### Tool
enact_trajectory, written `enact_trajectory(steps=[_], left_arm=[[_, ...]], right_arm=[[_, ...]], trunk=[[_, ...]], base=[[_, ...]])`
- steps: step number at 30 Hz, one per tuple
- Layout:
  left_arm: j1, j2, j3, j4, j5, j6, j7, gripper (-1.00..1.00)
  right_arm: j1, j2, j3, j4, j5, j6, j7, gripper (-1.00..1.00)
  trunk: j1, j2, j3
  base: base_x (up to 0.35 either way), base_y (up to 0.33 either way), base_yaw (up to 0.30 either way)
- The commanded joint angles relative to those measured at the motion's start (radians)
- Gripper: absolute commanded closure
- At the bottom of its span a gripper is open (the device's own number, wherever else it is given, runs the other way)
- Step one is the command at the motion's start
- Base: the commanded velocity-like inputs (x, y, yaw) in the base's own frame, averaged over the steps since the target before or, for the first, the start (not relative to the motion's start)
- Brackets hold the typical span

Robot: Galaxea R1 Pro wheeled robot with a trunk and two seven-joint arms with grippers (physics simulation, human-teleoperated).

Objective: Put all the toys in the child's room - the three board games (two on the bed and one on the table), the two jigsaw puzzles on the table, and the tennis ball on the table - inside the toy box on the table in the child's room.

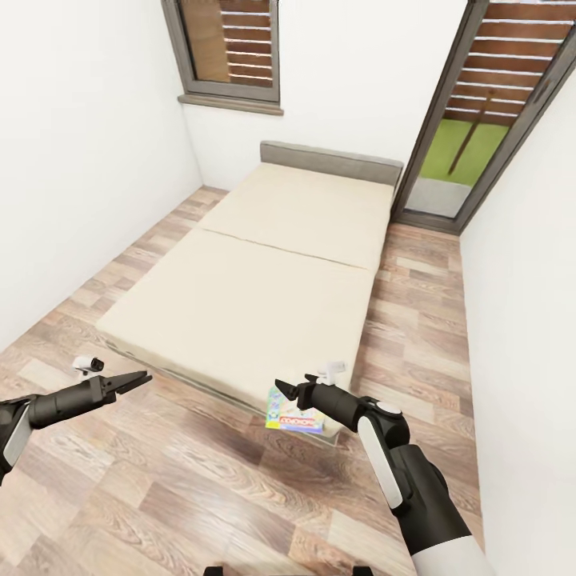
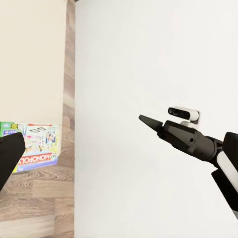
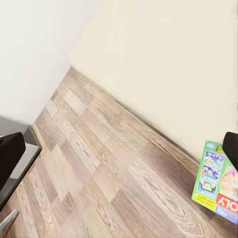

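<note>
A: Room?
B: White walls, wood-plank floor, dark-framed windows upper left & upper right. Beige bed centre frame.
A: Game?
B: Monopoly box at bed's near corner, lower centre, hanging over the edge.
A: Grippers?
B: Left gripper lower left, fingers apart. Right gripper just above box; can't tell if apart.

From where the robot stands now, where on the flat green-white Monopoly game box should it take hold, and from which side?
Grip the flat green-white Monopoly game box by the thin edge nearest the robot, coming in from the floor side with the right gripper. It lies flat at the beige bed's near corner and seems to overhang the edge, so the jaws could probably straddle it.
</note>
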Motion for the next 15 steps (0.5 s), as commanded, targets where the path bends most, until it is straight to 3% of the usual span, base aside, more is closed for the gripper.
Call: enact_trajectory(steps=[1,15], left_arm=[[0.000,0.000,0.000,0.000,0.000,0.011,-0.004,-1.00],[0.000,0.000,0.000,0.000,0.000,0.010,-0.004,-1.00]], right_arm=[[-0.001,0.001,-0.001,-0.001,-0.006,0.007,0.000,-1.00],[-0.001,0.000,-0.001,0.001,-0.006,0.007,0.000,-1.00]], trunk=[[0.001,-0.002,0.000],[0.001,-0.002,0.021]], base=[[0.000,0.002,-0.125],[0.000,0.000,-0.125]])
